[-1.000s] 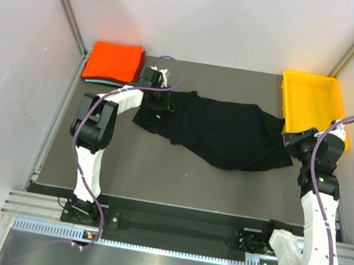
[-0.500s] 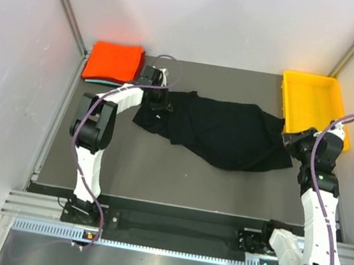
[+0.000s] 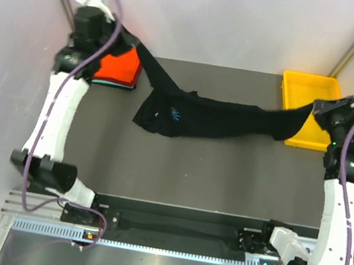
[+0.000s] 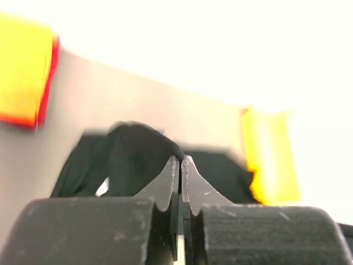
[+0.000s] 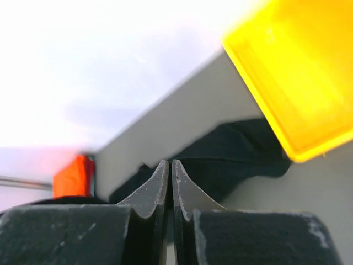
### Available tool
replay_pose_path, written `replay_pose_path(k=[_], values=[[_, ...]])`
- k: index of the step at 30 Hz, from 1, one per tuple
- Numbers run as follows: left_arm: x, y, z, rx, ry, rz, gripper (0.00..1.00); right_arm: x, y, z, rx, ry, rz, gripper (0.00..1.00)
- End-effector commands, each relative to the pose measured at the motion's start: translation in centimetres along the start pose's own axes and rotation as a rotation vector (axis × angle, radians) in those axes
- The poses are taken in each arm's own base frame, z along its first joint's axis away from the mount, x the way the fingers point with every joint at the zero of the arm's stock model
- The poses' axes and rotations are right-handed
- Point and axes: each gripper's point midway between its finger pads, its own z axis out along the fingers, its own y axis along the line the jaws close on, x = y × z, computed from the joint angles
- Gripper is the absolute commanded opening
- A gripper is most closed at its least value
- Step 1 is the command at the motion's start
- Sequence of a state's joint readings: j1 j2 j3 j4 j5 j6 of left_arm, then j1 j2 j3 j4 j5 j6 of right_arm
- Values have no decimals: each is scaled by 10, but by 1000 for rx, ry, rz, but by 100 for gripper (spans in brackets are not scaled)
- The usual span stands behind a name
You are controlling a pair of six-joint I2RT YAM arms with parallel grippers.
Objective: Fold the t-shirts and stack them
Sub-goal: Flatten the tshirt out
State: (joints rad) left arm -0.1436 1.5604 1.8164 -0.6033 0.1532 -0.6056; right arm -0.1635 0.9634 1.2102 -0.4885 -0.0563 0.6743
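- Black t-shirt (image 3: 193, 116): pulled out into a long band across the far half of the counter (image 3: 177, 173). Mid part sags and rests on the surface, both ends are lifted. Small pale mark (image 3: 175, 113) shows near the left-centre, prob. the neck label.
- Handling, my read: light, limp cloth w/ no stiffness. It ropes up and bunches under tension instead of lying flat, and it drapes wherever it's unsupported. Not fragile, but a thin pinch could slip if I pull harder.
- Where to grip: edges/corners (shoulder or hem), not mid-body, so the panel spreads. Can't tell which corners I've got now, too bunched.
- Left hand (image 3: 130, 38): raised high at the far left, jaws closed tight on one end of the shirt. Wrist cam shows the fingers meeting w/ black cloth right at the tips.
- Right hand (image 3: 310, 114): lifted at the far right, jaws closed on the other end.
- Orange-red t-shirt (image 3: 117, 65): folded, far-left corner, lying on the teal t-shirt (image 3: 107, 83), of which only an edge shows. The stretched cloth passes just beside this stack.
- Yellow tray (image 3: 307, 83): far-right corner. The shirt's right end hangs across its near-left corner, so a snag risk.
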Motion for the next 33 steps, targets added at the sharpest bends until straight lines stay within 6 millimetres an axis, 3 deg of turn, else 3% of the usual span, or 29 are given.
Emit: replay_pose_path(k=[1, 4, 5, 6, 7, 8, 9, 11, 12, 14, 17, 19, 24, 25, 27, 28, 29, 30, 31, 32, 33], values=[[-47, -41, -74, 82, -139, -52, 0, -62, 43, -46, -57, -142, -48, 0], [-55, -62, -120, 151, -187, -70, 0, -76, 49, -81, -53, -190, -54, 0], [-51, -63, -129, 158, -185, -79, 0, -84, 57, -97, -75, -215, -54, 0], [-53, -71, -155, 194, -213, -96, 0, -81, 57, -116, -82, -216, -52, 0], [-53, -76, -167, 220, -230, -103, 0, -82, 61, -129, -98, -225, -50, 0], [-49, -78, -177, 235, -231, -110, 0, -88, 68, -157, -136, -265, -50, 0], [-51, -86, -207, 274, -272, -121, 0, -84, 66, -170, -134, -262, -41, 0], [-52, -92, -238, 302, -313, -139, 0, -87, 71, -211, -180, -317, -38, 0], [-53, -98, -268, 337, -361, -153, 0, -81, 68, -222, -177, -307, -29, 0], [-54, -103, -302, 367, -409, -172, 0, -82, 72, -259, -219, -354, -20, 0], [-53, -108, -357, 413, -484, -198, 0, -77, 79, -293, -277, -357, -10, 0], [-52, -110, -371, 423, -498, -197, 0, -73, 83, -305, -303, -349, -10, 0], [-50, -109, -364, 406, -471, -182, 0, -73, 93, -290, -350, -328, -1, 0], [-54, -109, -361, 402, -480, -173, 0, -68, 91, -273, -344, -297, 2, 0], [-63, -107, -338, 371, -489, -140, 0, -74, 102, -257, -387, -305, -4, 0], [-69, -107, -327, 364, -496, -125, 0, -66, 98, -233, -376, -256, -5, 0], [-76, -102, -299, 317, -476, -115, 0, -64, 97, -214, -366, -230, -4, 0], [-79, -97, -283, 285, -465, -87, 0, -69, 104, -204, -398, -245, -11, 0], [-82, -93, -267, 257, -458, -82, 0, -60, 97, -180, -374, -211, -6, 0], [-85, -84, -234, 208, -426, -65, 0, -59, 95, -161, -360, -194, -5, 0], [-88, -79, -217, 179, -423, -60, 0, -65, 99, -150, -378, -215, -13, 0]])
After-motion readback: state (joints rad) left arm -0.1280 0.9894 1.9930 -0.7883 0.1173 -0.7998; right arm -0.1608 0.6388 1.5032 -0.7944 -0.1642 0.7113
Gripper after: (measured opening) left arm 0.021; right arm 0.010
